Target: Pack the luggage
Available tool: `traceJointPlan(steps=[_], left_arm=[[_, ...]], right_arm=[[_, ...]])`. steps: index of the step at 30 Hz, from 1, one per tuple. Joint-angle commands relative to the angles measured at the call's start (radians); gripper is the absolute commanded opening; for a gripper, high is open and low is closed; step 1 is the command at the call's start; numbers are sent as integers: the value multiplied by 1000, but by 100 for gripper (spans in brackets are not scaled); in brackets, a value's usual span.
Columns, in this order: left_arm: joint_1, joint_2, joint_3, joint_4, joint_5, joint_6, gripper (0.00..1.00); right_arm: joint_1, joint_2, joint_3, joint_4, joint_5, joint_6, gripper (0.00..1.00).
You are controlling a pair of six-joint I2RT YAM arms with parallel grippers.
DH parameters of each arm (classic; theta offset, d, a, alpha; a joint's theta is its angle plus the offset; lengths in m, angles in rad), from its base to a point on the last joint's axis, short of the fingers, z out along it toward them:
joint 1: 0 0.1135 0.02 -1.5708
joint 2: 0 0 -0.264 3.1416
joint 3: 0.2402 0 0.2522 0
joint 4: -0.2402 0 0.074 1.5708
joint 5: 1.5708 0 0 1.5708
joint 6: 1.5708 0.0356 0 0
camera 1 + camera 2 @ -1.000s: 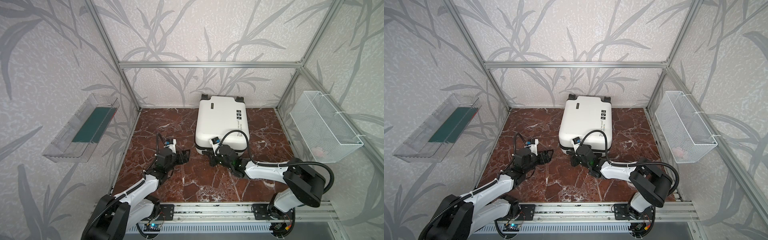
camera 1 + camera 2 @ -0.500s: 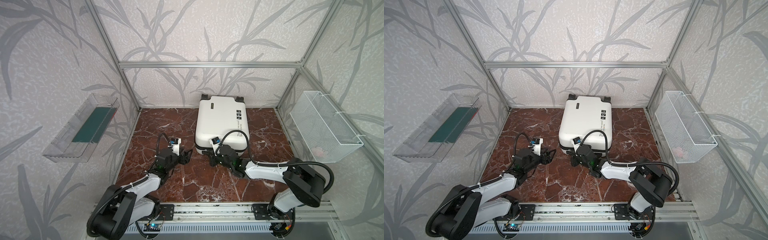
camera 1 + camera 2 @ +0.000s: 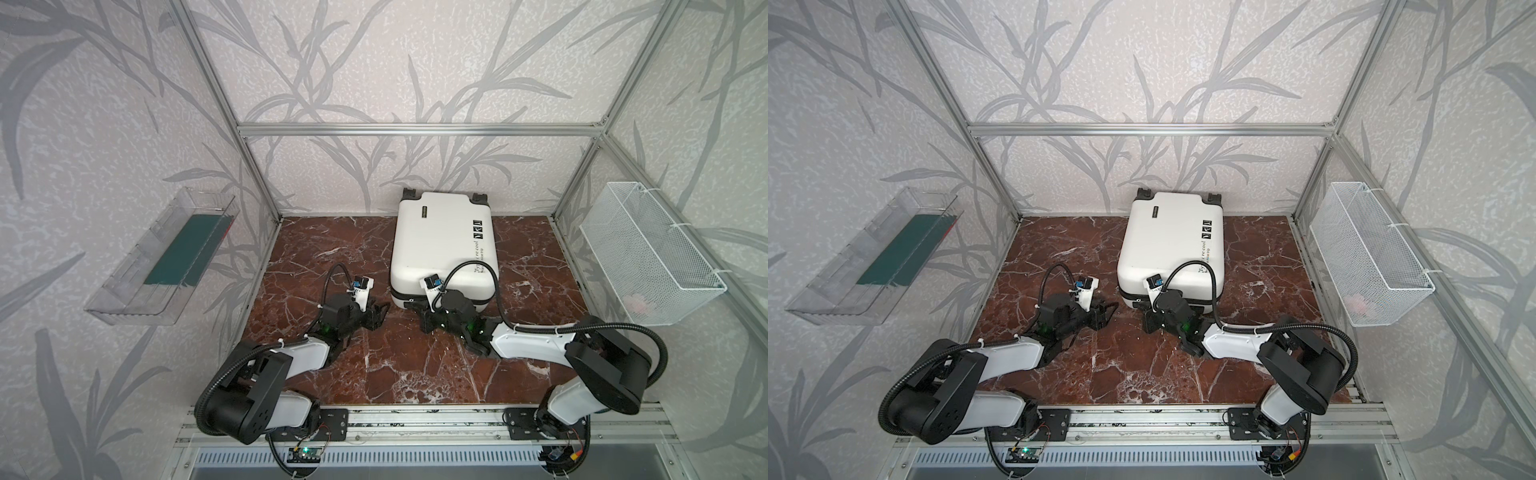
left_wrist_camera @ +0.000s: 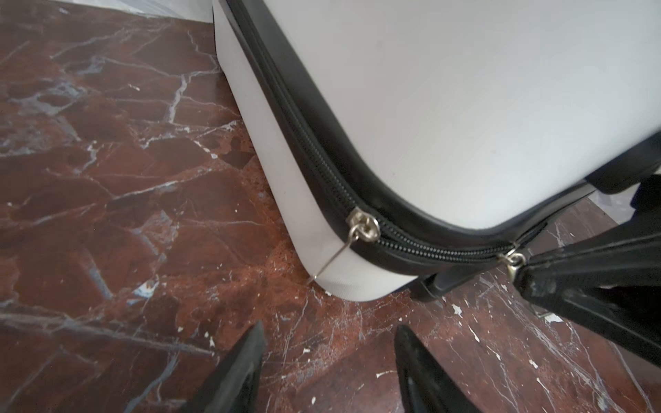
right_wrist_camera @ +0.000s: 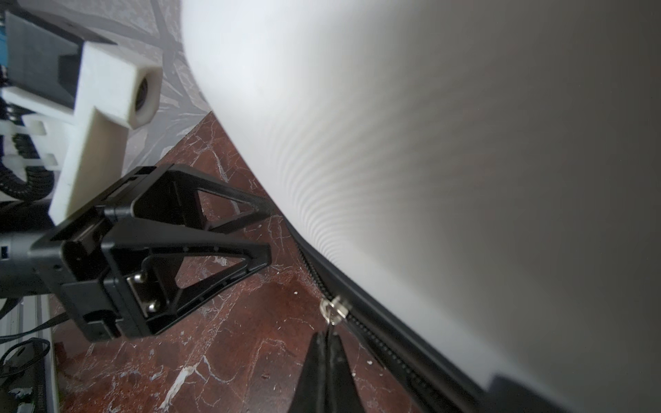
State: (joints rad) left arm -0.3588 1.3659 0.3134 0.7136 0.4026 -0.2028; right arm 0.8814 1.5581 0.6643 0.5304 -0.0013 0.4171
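The luggage (image 3: 440,245) (image 3: 1167,245), a white hard-shell suitcase, lies flat and closed at the back centre of the marble floor, wheels toward the back wall. Its black zipper band (image 4: 322,168) carries two metal sliders. My right gripper (image 5: 327,334) (image 3: 409,305) is shut on the pull of one slider (image 5: 334,313) (image 4: 514,258) at the front edge. The other slider (image 4: 364,226) sits at the front left corner, its thin pull hanging free. My left gripper (image 4: 331,332) (image 3: 380,313) (image 3: 1106,311) hovers low just short of that corner, open, with only floor between its fingers.
A clear plastic tray (image 3: 166,257) holding a dark green flat item hangs on the left wall. A white wire mesh basket (image 3: 648,257) with something pink (image 3: 640,303) inside hangs on the right wall. Aluminium posts frame the floor, with a rail (image 3: 415,419) along the front.
My left gripper has slid right toward the suitcase's front left corner and its jaws have narrowed. The right gripper has stayed put, shut on the zipper pull.
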Motion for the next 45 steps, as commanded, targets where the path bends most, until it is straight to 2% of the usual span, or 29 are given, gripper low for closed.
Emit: traceJointPlan(steps=[1,12,22,28,39,43,45], left_arm=[[-2,19,52,12,44,63,54],[0,63,99,-52,65,128,40],[0,76,104,-30,73,120,31],[0,83,88,28,68,92,29],[0,77,113,-18,73,88,13],[-2,46,106,-52,72,71,0],[-3,25,111,-96,70,66,0]], right_arm=[[1,2,-9,21,-108,43,0],[-3,-10,-17,12,-105,42,0],[-4,-9,-15,6,-103,42,0],[-4,-9,-11,-1,-103,42,0],[-4,-7,-3,-8,-104,44,0],[-4,-5,3,-11,-106,46,0],[-4,0,7,-12,-107,48,0]])
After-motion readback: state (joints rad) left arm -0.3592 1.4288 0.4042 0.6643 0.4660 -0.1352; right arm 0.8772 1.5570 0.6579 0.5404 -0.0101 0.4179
